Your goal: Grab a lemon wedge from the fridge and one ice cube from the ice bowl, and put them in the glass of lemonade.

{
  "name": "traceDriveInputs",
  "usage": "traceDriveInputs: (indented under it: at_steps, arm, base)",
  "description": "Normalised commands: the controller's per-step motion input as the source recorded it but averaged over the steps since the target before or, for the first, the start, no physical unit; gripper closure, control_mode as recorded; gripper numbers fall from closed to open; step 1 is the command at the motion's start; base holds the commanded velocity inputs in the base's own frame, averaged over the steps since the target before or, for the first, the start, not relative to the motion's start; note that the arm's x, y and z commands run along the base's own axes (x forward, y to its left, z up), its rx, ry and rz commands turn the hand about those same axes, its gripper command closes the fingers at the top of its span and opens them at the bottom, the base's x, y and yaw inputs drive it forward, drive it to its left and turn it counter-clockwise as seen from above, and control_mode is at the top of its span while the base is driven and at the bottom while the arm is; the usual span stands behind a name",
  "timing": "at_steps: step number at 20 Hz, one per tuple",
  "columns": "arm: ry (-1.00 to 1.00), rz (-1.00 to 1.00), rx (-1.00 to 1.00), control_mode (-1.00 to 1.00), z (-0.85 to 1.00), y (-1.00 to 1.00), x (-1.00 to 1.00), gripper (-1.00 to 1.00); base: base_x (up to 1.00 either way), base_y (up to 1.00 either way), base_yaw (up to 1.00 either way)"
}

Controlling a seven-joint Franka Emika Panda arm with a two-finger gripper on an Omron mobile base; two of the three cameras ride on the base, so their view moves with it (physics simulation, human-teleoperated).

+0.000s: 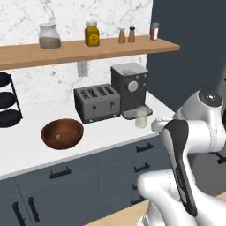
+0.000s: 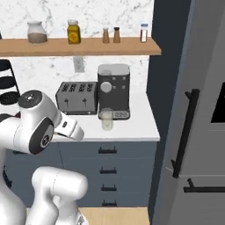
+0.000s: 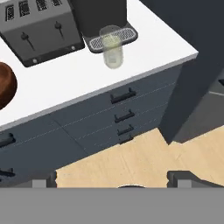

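The glass of lemonade (image 1: 141, 117) (image 2: 107, 119) (image 3: 112, 52) stands upright on the white counter (image 1: 26, 148), just in front of the coffee machine's drip tray. Further left on that counter sits the dark brown ice bowl (image 1: 62, 132) (image 3: 5, 85), with a pale ice cube (image 1: 58, 137) inside it. The grey fridge (image 2: 197, 132) is at the right, its doors shut, so the lemon wedge is hidden. My gripper (image 3: 114, 180) is open and holds nothing. It hangs in front of the counter over the floor, apart from the glass.
A toaster (image 1: 97, 103) and a coffee machine (image 1: 129, 86) stand behind the glass. A wooden shelf (image 1: 88, 49) with jars runs above them. A black rack (image 1: 8, 99) is at the far left. Blue drawers (image 3: 122, 96) face the wooden floor (image 3: 131, 162).
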Motion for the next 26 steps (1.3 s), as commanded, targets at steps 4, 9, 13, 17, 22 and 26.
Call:
traceDriveInputs:
  at_steps: [4, 9, 13, 17, 22, 26]
  arm:
    - [0.0, 0.0, 0.0, 1.0, 0.0, 0.0, 0.0, -1.0]
    - [0.0, 0.0, 0.0, 1.0, 0.0, 0.0, 0.0, -1.0]
    - [0.0, 0.0, 0.0, 1.0, 0.0, 0.0, 0.0, -1.0]
    - [0.0, 0.0, 0.0, 1.0, 0.0, 0.0, 0.0, -1.0]
    - [0.0, 0.0, 0.0, 1.0, 0.0, 0.0, 0.0, -1.0]
    - [0.0, 0.0, 0.0, 1.0, 0.0, 0.0, 0.0, -1.0]
  base:
    - [-0.43, -0.62, -0.58]
    - [0.04, -0.97, -0.51]
    - [0.04, -0.95, -0.06]
    - [0.0, -0.4, 0.15]
    - [0.0, 0.13, -0.07]
    - [0.09, 0.81, -0.26]
